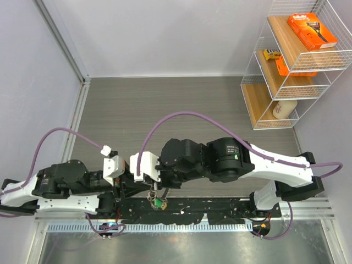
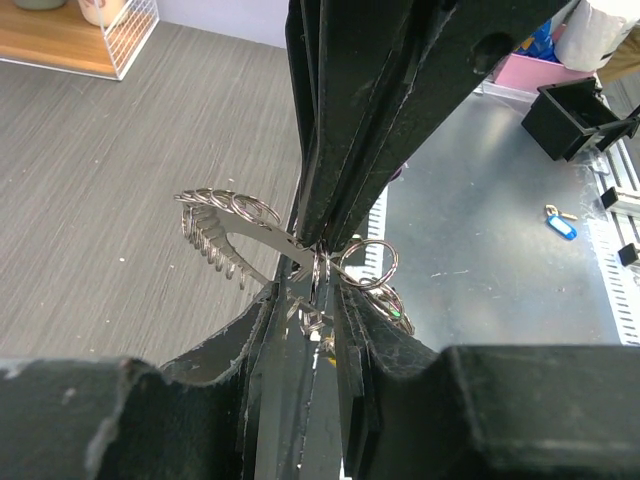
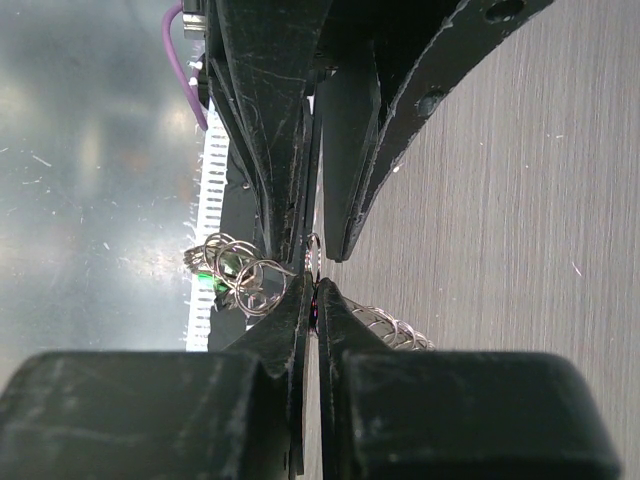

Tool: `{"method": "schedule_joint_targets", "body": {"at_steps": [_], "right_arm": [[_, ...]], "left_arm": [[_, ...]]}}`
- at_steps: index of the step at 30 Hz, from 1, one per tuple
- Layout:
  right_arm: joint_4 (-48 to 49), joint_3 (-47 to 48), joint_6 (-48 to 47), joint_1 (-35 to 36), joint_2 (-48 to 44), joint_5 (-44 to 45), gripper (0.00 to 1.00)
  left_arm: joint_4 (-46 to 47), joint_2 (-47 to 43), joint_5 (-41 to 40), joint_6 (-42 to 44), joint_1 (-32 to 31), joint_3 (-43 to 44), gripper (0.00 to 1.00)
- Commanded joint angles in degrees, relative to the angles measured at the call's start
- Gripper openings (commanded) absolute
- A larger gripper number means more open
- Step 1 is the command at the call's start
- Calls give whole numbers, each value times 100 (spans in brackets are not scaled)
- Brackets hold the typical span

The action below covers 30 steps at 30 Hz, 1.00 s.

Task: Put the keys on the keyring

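Keyring (image 2: 262, 240): a bunch of thin silver loops, with a row of small loops fanned along one flat strip and a green tag (image 2: 400, 318) on the opposite side. It is held off the surface between the two sets of fingers. In the top view the keyring (image 1: 158, 202) shows as a small glint with a green spot at the near edge of the table (image 1: 165, 104), where the two grippers meet.

The jaws of the right gripper (image 3: 313, 292) are pressed together and pinch a thin piece of metal at the middle of the bunch. One larger loop stands just beyond its tips. The left gripper (image 2: 312, 300) meets the bunch from the opposite side. Its jaws are narrowly apart, with several loops between them, but it does not grip the keyring yet. The two pairs of fingertips nearly touch.

Under the bunch, grey wood-grain table lies on one side and a bare metal sheet (image 2: 480, 230) on the other. On the sheet, well apart from the bunch, lies a blue tag (image 2: 562, 226) with a small metal piece attached. A black box (image 2: 570, 115) stands farther off. A wire shelf (image 1: 291, 66) at the far right of the table carries an orange box (image 1: 312, 30) on its top tier.
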Motion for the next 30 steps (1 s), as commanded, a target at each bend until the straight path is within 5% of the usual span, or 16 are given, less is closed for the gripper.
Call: {"method": "schedule_joint_targets", "body": {"at_steps": [1, 12, 19, 30], "right_arm": [[368, 86, 23, -22, -46, 22, 5], [333, 262, -29, -22, 129, -205, 5], [333, 341, -73, -22, 235, -365, 5], [456, 166, -109, -14, 174, -567, 5]], "left_arm": [[5, 127, -44, 19, -28, 248, 30], [-109, 232, -140, 116, -28, 284, 28], [-188, 294, -140, 160, -28, 328, 0], [-4, 180, -228, 309, -28, 152, 0]]}}
